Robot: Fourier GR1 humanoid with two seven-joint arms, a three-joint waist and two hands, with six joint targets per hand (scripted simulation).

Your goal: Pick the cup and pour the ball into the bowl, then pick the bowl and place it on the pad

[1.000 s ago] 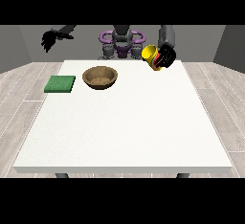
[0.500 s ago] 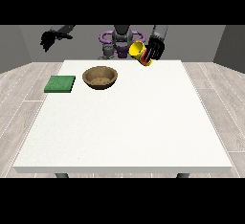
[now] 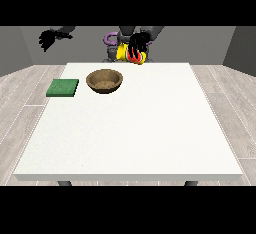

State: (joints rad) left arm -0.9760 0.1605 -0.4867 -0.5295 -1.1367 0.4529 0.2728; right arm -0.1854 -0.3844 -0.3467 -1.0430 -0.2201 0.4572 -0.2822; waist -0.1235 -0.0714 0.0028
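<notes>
The white table [image 3: 130, 128] carries 2 things, both near its far edge on the view's left side: a brown bowl [image 3: 104, 81] and a green pad [image 3: 63, 88]. The pad lies flat jutting a little over the table's left edge, and the bowl stands a little apart from it toward the middle. The near half of the table and its whole right side are bare white surface.

The hand at the view's right [image 3: 137, 45] hangs above the far edge, behind and to the right of the bowl. Its fingers curl round a yellow cup [image 3: 128, 54] with red marks, held tilted in the air. The ball cannot be made out.

The hand at the view's left [image 3: 49, 39] hovers high beyond the table's far left corner, fingers spread, holding nothing.
</notes>
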